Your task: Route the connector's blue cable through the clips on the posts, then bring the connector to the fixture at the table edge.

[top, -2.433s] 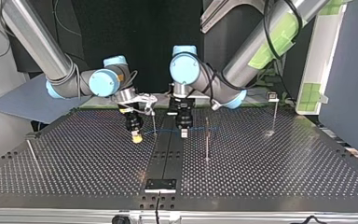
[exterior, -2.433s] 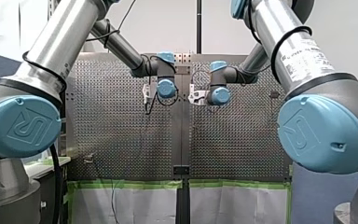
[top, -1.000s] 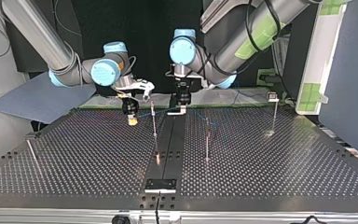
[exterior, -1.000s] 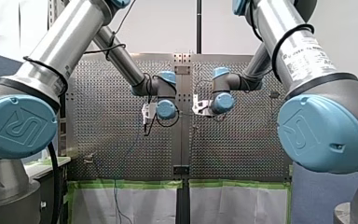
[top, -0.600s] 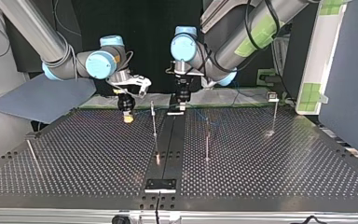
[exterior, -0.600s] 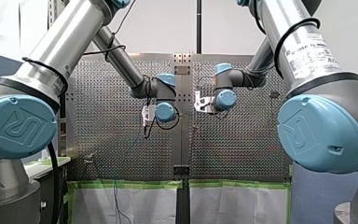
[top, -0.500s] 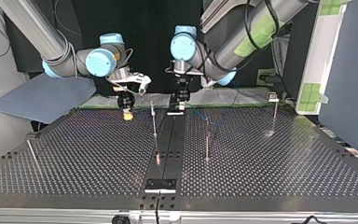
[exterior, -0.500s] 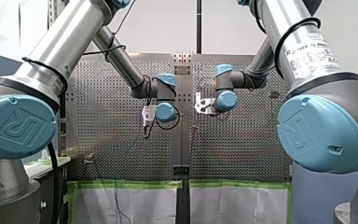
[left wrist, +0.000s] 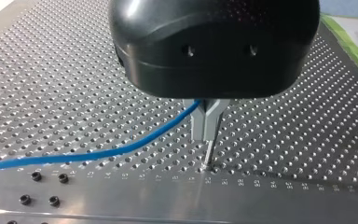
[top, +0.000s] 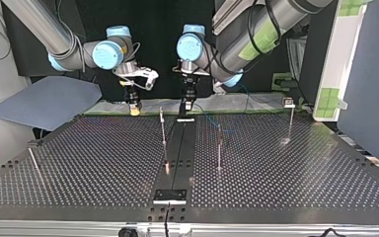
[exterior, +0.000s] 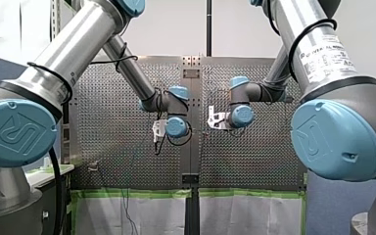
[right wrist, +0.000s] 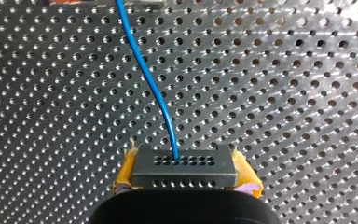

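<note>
While our right jaws clamp the connector (right wrist: 185, 167) over the middle of the surface and our left jaws pinch its blue cable (right wrist: 144, 74), we judge routing unfinished: no post (top: 163, 136) visibly holds cable, and the fixture (top: 170, 195) sits well apart.

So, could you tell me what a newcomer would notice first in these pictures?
Probably the blue cable: in the right wrist view it runs out of the grey connector clamped between the yellow pads of my right gripper, and in the left wrist view it trails away from the shut metal fingers of my left gripper. In the top view both grippers hang above the middle of the table, among the thin posts.
</note>
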Available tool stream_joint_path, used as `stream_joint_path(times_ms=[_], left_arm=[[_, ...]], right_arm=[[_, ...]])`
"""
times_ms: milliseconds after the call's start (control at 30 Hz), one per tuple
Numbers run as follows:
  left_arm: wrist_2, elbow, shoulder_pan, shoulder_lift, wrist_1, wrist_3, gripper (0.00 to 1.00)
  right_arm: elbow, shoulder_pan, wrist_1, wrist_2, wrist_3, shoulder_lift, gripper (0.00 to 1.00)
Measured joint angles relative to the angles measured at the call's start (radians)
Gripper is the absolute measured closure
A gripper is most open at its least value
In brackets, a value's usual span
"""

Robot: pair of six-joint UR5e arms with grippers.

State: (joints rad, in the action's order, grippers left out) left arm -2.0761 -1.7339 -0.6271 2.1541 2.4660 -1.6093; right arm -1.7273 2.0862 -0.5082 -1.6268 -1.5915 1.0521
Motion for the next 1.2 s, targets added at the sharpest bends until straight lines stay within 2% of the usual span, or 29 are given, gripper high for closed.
stream_joint_path(times_ms=[233, 400, 800, 1000, 1200], left_arm=[[0.005, 0.0, -0.01, 0.01, -0.004, 0.001, 1.0], [0.007, 0.0, -0.019, 0.043, -0.015, -0.006, 1.0], [0.008, 0.001, -0.024, 0.066, -0.032, -0.011, 1.0], [0.008, 0.009, -0.029, 0.098, -0.04, -0.014, 1.0], [0.007, 0.021, -0.03, 0.111, -0.053, -0.019, 1.0]], right_arm=[[-0.024, -0.012, -0.023, -0.001, -0.002, -0.003, 1.0], [-0.031, -0.018, -0.026, -0.002, 0.002, -0.009, 1.0], [-0.032, -0.047, -0.065, 0.002, 0.008, -0.078, 1.0], [-0.032, -0.066, -0.106, 0.031, 0.011, -0.089, 1.0], [-0.032, -0.089, -0.15, 0.076, 0.011, -0.091, 1.0]])
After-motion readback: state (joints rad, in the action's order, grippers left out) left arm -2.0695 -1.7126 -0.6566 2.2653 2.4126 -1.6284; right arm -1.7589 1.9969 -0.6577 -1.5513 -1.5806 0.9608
